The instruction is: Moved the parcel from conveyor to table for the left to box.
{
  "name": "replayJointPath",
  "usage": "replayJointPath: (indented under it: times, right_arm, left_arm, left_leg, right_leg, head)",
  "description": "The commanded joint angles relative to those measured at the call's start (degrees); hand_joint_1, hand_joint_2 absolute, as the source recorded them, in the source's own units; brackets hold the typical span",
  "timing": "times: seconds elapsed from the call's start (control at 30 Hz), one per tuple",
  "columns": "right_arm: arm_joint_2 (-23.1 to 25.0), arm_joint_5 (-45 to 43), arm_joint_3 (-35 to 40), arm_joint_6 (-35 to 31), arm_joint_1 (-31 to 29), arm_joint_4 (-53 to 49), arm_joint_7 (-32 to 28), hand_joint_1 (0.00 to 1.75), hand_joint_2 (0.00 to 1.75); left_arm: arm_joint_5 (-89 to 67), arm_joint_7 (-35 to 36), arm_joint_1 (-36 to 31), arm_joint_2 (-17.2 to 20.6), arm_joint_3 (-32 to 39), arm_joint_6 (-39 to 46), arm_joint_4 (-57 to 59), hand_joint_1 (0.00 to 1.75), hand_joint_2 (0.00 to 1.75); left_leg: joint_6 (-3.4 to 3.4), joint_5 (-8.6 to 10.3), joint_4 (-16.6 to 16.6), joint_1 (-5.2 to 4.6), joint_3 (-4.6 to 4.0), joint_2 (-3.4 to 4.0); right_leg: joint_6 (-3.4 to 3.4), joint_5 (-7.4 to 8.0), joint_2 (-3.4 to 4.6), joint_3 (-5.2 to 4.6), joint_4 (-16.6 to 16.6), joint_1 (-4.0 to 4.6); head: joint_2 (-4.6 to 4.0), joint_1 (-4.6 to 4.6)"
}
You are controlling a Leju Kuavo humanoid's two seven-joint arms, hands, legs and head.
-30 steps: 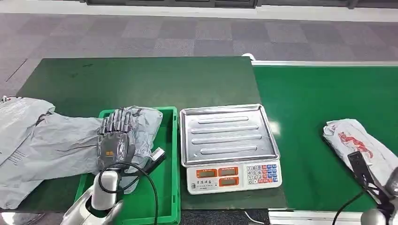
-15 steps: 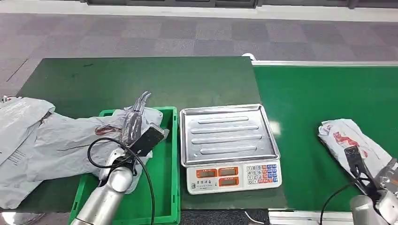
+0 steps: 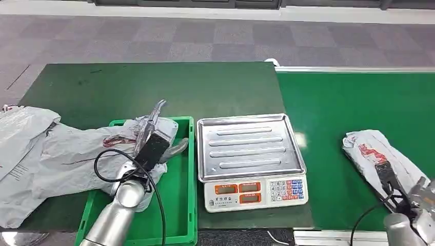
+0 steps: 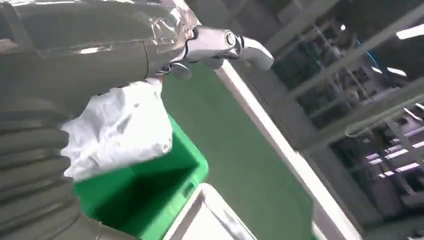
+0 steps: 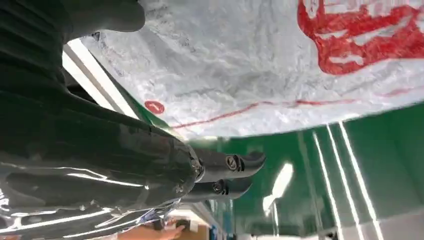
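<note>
Meanwhile, the parcel, a white poly bag with red print, lies on the green conveyor near its right edge and has drifted a little further left than half a second ago. The robot's right hand sits at the near right corner of the conveyor, just beside the parcel's near end; from the right wrist view its dark fingers lie straight and side by side under the bag, and whether they grip anything cannot be told.

On the green table, the left hand is turned on edge above the rear part of the green bin, fingers stretched out and apart, holding nothing. It has rotated a long way and lifted since the earlier frames, when it lay flat on the grey bags that spill over the bin's left rim. A steel scale stands between bin and conveyor, unmoved.
</note>
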Motion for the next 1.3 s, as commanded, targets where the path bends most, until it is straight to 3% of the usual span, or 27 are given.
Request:
replayJointPath:
  times: [0.03, 0.07, 0.4, 0.43, 0.47, 0.57, 0.67, 0.87, 1.23, 1.3]
  right_arm:
    - [0.44, -1.04, -1.79, 8.28, -3.23, 8.02, 3.61, 0.00, 1.75]
    - [0.57, -1.27, -2.01, 9.51, -3.09, 8.29, 3.70, 0.00, 1.75]
    - [2.74, -7.20, -9.74, 22.44, 3.15, 4.18, 2.03, 0.00, 1.75]
    - [3.01, -7.17, -9.97, 22.89, 3.14, 3.91, 1.97, 0.07, 1.75]
    - [3.48, -7.07, -10.34, 23.82, 2.62, 3.59, 1.84, 1.75, 1.75]
    - [4.14, -5.96, -10.38, 25.47, 1.40, 3.35, 1.80, 1.75, 1.75]
    - [4.08, -4.86, -10.68, 25.40, -0.21, 4.03, 1.87, 1.75, 1.75]
    - [5.00, -5.51, -12.66, 25.81, 1.39, 1.34, 0.00, 1.75, 1.75]
    - [5.47, -5.62, -12.87, 25.91, 2.08, 0.30, -0.26, 1.75, 1.75]
    - [6.68, -6.54, -13.54, 24.27, 2.97, -2.95, -2.49, 1.75, 1.75]
  left_arm:
    - [0.86, -0.40, -0.31, -0.10, -1.13, -0.19, -0.78, 0.00, 0.00]
    - [0.91, -0.43, -0.20, -0.20, -1.26, -0.21, -0.96, 0.00, 1.75]
    - [0.68, -0.07, -2.36, -1.20, -1.87, -1.98, 0.50, 0.00, 1.75]
    - [0.90, -0.10, -2.44, -1.29, -1.78, -2.19, 0.70, 0.00, 1.75]
    - [2.21, -0.05, -2.60, -1.67, -1.33, -3.35, 1.28, 0.00, 1.75]
    - [4.58, -0.71, -2.82, -2.39, -0.74, -5.35, 2.28, 0.00, 1.75]
    - [15.14, -1.75, -2.80, -3.26, 1.04, -14.93, 2.83, 0.00, 1.75]
    - [28.41, 0.08, -5.16, -4.24, 2.98, -25.75, 9.42, 0.00, 1.75]
    - [28.37, -0.01, -5.95, -4.21, 2.54, -25.21, 11.09, 0.00, 1.75]
    - [26.56, -0.17, -6.49, -3.97, 1.37, -23.44, 11.71, 0.00, 1.75]
  left_leg:
    - [-0.09, -0.05, -0.03, 0.07, 0.11, 0.06]
    - [-0.12, -0.06, -0.06, 0.08, 0.16, 0.08]
    - [-0.05, -0.01, -0.07, 0.26, 0.30, -0.28]
    - [0.00, -0.03, -0.03, 0.21, 0.30, -0.15]
    - [-0.01, -0.03, -0.06, 0.24, 0.31, -0.20]
    - [-0.01, -0.02, -0.13, 0.26, 0.42, -0.10]
    - [0.07, -0.10, -0.01, 0.36, 0.55, 0.09]
    - [0.21, -0.06, 0.03, 0.33, 0.58, -0.04]
    - [0.21, -0.13, 0.06, 0.34, 0.60, -0.11]
    - [0.18, -0.13, 0.03, 0.35, 0.60, -0.13]
  right_leg:
    - [-0.05, -0.02, 0.02, 0.12, -0.07, 0.08]
    - [-0.07, -0.03, 0.02, 0.16, -0.10, 0.08]
    - [-0.02, -0.04, -0.34, 0.51, -0.37, 0.26]
    - [0.00, -0.02, -0.20, 0.44, -0.34, 0.21]
    - [0.00, -0.01, -0.26, 0.54, -0.40, 0.24]
    - [0.03, 0.06, -0.17, 0.67, -0.54, 0.26]
    - [0.08, 0.10, 0.02, 0.85, -0.60, 0.36]
    - [0.18, 0.14, -0.13, 0.99, -0.69, 0.32]
    - [0.20, 0.05, -0.16, 1.02, -0.65, 0.35]
    - [0.17, 0.01, -0.19, 1.03, -0.68, 0.36]
  head:
    - [0.00, -0.02]
    - [0.00, -0.02]
    - [0.00, -0.02]
    - [0.00, -0.02]
    - [0.00, -0.02]
    - [0.00, -0.02]
    - [0.00, -0.02]
    - [0.00, -0.02]
    - [0.00, -0.02]
    - [0.00, -0.02]
